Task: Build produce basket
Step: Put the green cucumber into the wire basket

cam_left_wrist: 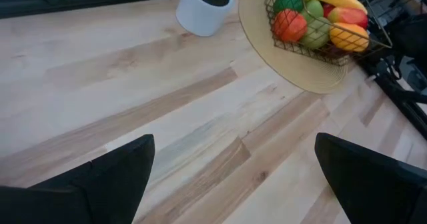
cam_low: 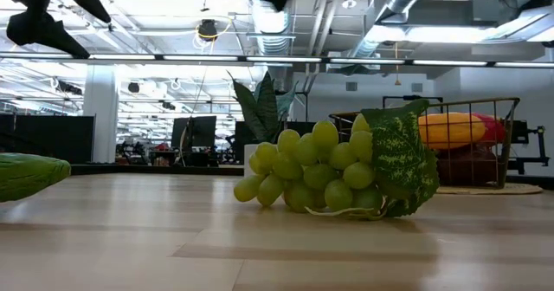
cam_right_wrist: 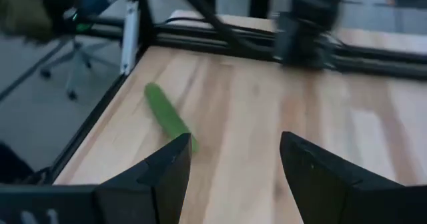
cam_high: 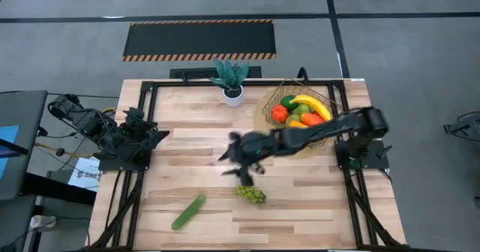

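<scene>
The gold wire basket (cam_high: pixel 330 102) stands on a round tan mat at the table's far right and holds a yellow banana (cam_high: pixel 315 106), a red fruit (cam_high: pixel 279 113) and other produce. A bunch of green grapes (cam_high: pixel 251 194) with a leaf lies on the wood near the middle. A green cucumber (cam_high: pixel 188 212) lies toward the near left. My right gripper (cam_high: pixel 234 166) hangs open above the table's middle, just beyond the grapes, with nothing between its fingers (cam_right_wrist: pixel 233 177). My left gripper (cam_left_wrist: pixel 233 177) waits open at the table's left side (cam_high: pixel 154 136).
A spiky green plant in a white pot (cam_high: pixel 232 83) stands at the far edge, left of the basket. Black frame rails (cam_high: pixel 142 124) run along the table's left and right sides. Bare wood lies between the cucumber and the left arm.
</scene>
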